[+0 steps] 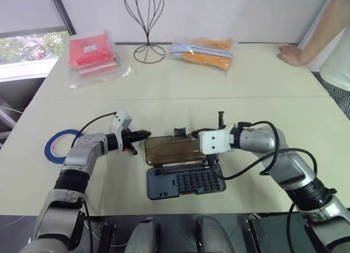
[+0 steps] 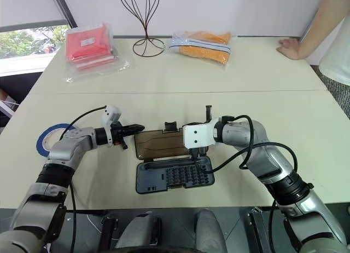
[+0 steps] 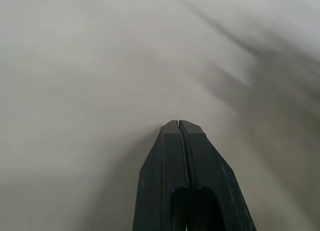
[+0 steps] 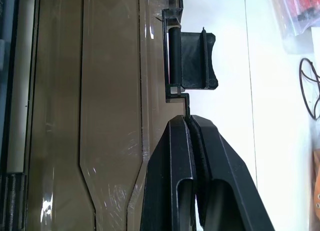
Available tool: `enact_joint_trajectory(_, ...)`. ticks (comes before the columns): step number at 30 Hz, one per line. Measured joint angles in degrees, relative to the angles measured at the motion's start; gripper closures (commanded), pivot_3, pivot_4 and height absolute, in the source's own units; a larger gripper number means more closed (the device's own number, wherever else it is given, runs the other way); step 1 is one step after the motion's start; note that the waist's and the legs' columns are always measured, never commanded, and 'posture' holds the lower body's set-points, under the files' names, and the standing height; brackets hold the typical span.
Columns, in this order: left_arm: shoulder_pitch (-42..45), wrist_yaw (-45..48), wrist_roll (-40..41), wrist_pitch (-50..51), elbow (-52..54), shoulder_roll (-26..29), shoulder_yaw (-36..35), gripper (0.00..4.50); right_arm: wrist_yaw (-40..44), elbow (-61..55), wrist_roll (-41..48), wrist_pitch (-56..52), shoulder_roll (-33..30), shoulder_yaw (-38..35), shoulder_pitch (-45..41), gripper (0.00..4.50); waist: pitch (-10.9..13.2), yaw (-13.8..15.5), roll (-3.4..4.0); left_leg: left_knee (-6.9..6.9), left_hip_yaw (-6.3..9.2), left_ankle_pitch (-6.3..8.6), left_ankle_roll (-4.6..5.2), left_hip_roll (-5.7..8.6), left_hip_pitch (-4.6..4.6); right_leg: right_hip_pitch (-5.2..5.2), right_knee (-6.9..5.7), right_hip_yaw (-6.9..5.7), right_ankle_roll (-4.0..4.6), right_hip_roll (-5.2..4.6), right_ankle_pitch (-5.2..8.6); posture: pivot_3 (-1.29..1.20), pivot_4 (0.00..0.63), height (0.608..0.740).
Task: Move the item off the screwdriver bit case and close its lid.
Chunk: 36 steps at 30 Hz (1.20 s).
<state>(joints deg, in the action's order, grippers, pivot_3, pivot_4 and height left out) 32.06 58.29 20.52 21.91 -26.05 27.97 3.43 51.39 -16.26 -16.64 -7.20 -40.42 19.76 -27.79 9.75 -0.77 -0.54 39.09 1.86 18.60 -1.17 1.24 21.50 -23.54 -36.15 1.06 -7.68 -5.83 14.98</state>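
Currently we logged: case open below our right gripper, nothing on it; lid flat, unclosed, edge pinched by that gripper; left gripper clenched empty beside lid.

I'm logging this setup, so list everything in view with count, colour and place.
screwdriver bit case: one, dark grey-blue, near table edge, open.
lid: one, smoky brown, lying flat behind the tray.
tape roll: one, blue, far left.
red packet: one, back left.
orange packet: one, back centre.
wire stand: one, black, between the packets.
table: one, cream.
person's hand: one, back right, on the table.
left gripper: shut, left of the lid.
right gripper: shut, by the lid's latch edge.
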Motion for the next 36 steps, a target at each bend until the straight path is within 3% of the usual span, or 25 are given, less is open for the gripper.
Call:
enact_joint_trajectory(12, -1.6, 10.5, 0.9, 9.2, 9.4, 3.0, 4.7, 4.5, -0.4, 0.6, -0.1, 0.2, 0.2, -0.1, 0.0, 4.44, 0.0, -0.2, 0.0, 0.0, 0.03, 0.01, 0.01, -0.03, -0.01, -0.01, -0.02, 0.01, 0.0, 0.02, 0.0, 0.0, 0.15, 0.74)
enact_joint_trajectory(16, -2.1, 10.6, 1.0, 10.4, 10.1, 3.4, 4.7, 4.5, -0.6, 1.4, -0.1, 0.2, 0.4, 0.0, -0.1, 3.14, 0.0, -0.1, -0.01, 0.01, 0.03, 0.01, 0.01, -0.02, 0.01, 0.0, -0.02, 0.02, 0.0, 0.02, 0.0, 0.0, 0.15, 0.74)
enact_joint_trajectory(22, -2.1, 10.2, 1.2, 10.4, 10.5, 3.4, 4.3, 4.5, 0.7, 1.6, 0.7, -0.5, 0.0, -0.8, -0.6, 0.13, 0.0, 0.0, -0.02, 0.02, 0.03, 0.0, 0.01, -0.02, 0.01, 0.0, -0.01, 0.01, 0.0, 0.02, 0.0, 0.0, 0.15, 0.74)
enact_joint_trajectory(36, -2.0, 13.8, 3.8, 12.8, 16.5, 4.9, 4.3, 4.5, 7.5, -3.5, 18.3, -20.6, -7.8, -19.3, -1.3, 0.06, 0.1, 0.0, -0.04, 0.01, 0.06, 0.02, 0.03, -0.05, 0.02, 0.0, -0.01, 0.01, 0.0, 0.01, 0.0, 0.0, 0.15, 0.74)
